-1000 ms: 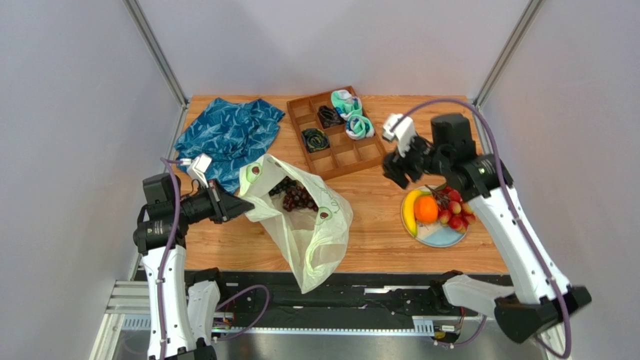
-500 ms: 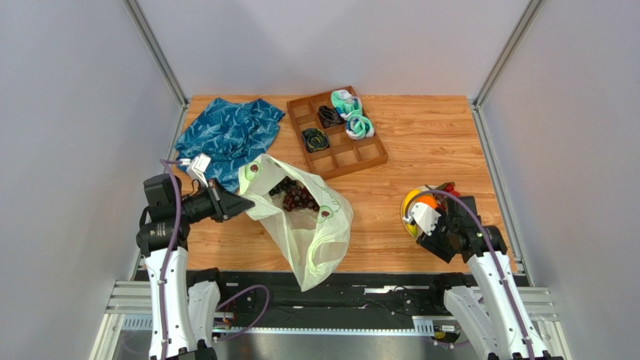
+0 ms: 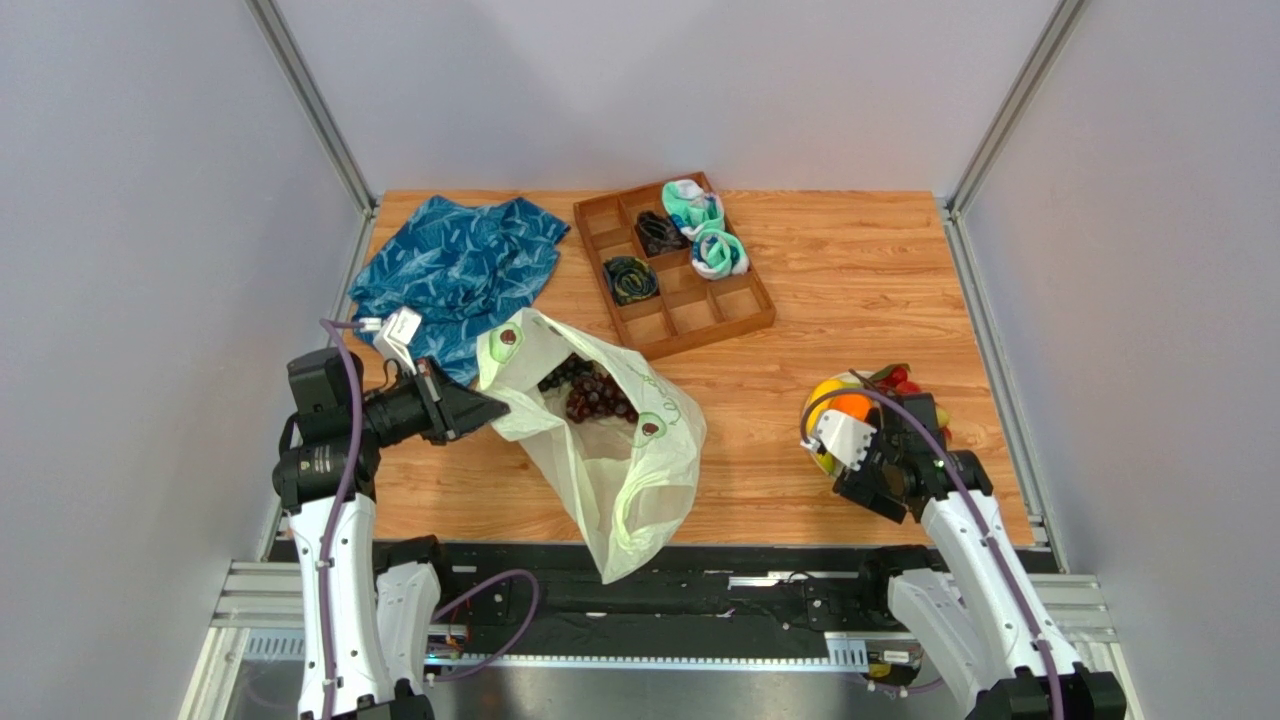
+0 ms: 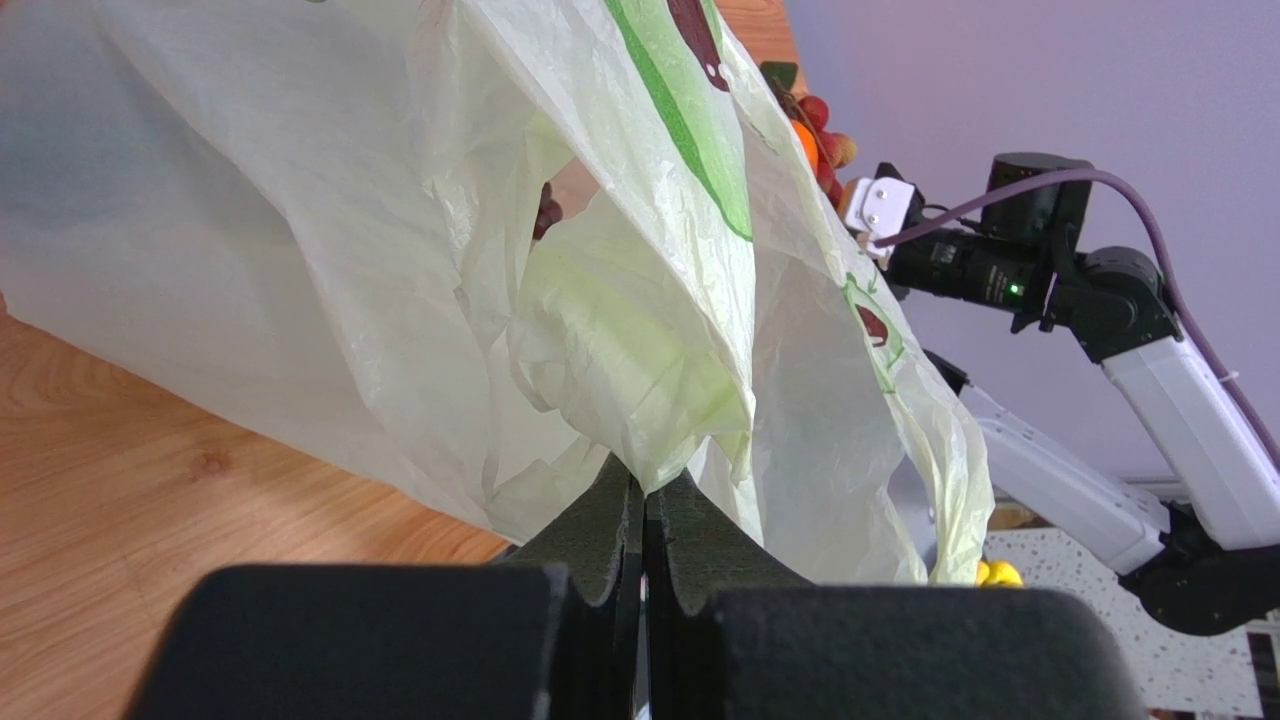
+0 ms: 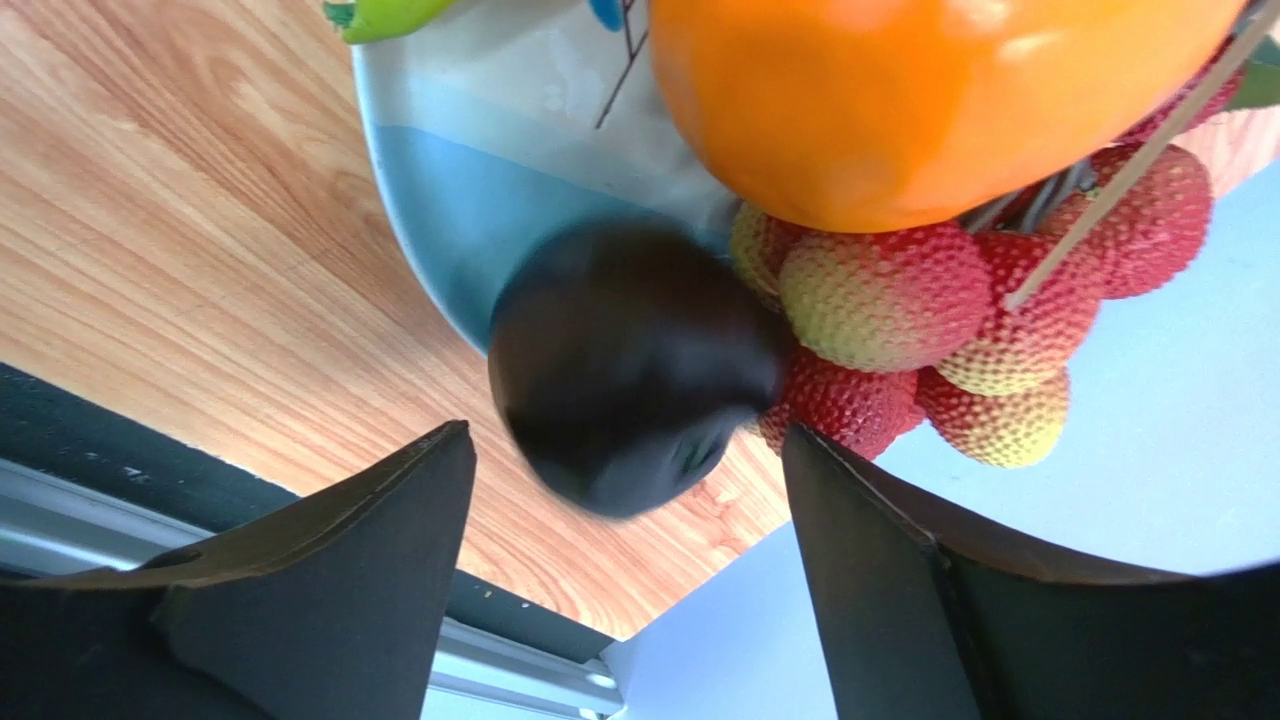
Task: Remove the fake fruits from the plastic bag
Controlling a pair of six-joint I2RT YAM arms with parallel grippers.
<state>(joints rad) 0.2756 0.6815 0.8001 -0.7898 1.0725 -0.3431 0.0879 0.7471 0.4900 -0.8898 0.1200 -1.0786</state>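
left jaws pinch plastic bag (image 4: 301, 225) (green-and-maroon print, unreadable) | right jaws wide around dark round fruit (image 5: 624, 360) at plate (image 5: 451, 210) edge

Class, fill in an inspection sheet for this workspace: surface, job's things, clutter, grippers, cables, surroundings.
Surface: wooden table.
Job's things: plastic bag open, dark purple grape bunch inside; orange, red lychee bunch and dark round fruit at the plate.
Clutter: blue cloth; divided tray holding rolled socks.
Grippers: left gripper shut on the bag's edge; right gripper open above the plate.
Cables: purple cable along each arm.
Surroundings: grey walls.
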